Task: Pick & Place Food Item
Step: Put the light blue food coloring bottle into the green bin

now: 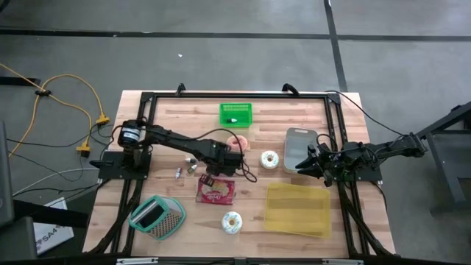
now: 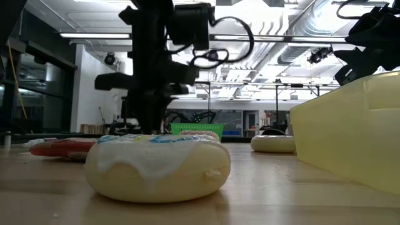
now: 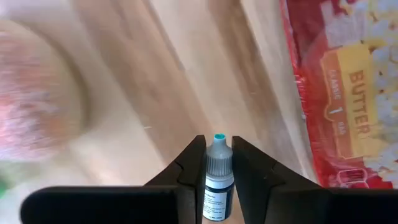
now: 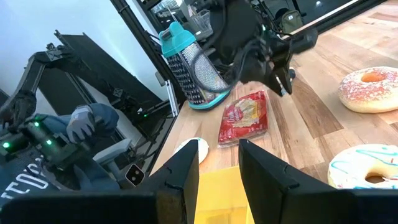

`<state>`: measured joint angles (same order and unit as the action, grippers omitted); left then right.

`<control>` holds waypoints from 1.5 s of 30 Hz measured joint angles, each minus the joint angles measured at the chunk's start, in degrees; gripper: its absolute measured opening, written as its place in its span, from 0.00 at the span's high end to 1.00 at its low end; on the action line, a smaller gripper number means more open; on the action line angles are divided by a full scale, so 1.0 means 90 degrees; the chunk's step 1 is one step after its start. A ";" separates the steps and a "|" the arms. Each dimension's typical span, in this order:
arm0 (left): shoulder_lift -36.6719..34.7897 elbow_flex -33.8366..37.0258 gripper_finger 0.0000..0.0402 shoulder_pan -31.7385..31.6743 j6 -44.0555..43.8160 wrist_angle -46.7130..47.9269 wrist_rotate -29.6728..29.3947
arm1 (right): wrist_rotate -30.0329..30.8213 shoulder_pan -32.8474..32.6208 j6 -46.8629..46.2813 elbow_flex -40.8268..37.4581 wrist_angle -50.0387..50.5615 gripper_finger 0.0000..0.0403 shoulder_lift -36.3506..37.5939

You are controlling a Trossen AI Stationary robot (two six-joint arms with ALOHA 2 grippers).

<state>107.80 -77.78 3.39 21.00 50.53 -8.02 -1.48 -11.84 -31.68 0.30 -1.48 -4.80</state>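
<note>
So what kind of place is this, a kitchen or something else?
Not a kitchen: most likely a robotics lab or workshop. The wooden table stands on a bare concrete floor with a yellow cable lying across it, and the low view shows exposed ceiling ducts and strip lights.

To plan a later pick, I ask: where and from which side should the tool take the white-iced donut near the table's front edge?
Come from straight above and close across the outer sides of the white-iced donut, low on the pale dough: it lies flat, with rounded sides and icing on top. The left tool holds a small bottle.
</note>
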 joint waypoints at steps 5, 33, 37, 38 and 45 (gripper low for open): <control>-0.0413 -0.0010 0.86 -0.0306 -0.0006 -0.0436 -0.0035 | 0.0000 -0.0001 0.0000 0.0001 0.0000 0.75 0.0000; -0.1160 -0.0015 0.86 -0.2401 0.0685 -0.3402 0.0672 | -0.0001 0.0000 0.0000 0.0002 -0.0004 0.75 0.0000; -0.1072 -0.0022 0.86 -0.2622 0.0679 -0.3616 0.0781 | -0.0002 -0.0002 0.0002 0.0000 -0.0002 0.75 0.0000; -0.1023 -0.0022 0.86 -0.2671 0.0659 -0.3669 0.0810 | 0.0000 0.0000 0.0000 0.0002 -0.0005 0.75 0.0000; -0.0375 -0.0022 0.86 -0.3043 0.0621 -0.4345 0.1180 | -0.0001 0.0000 0.0000 0.0001 -0.0003 0.75 0.0000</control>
<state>104.42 -77.97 -24.00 26.59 11.43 2.60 -1.49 -11.84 -31.68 0.31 -1.51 -4.80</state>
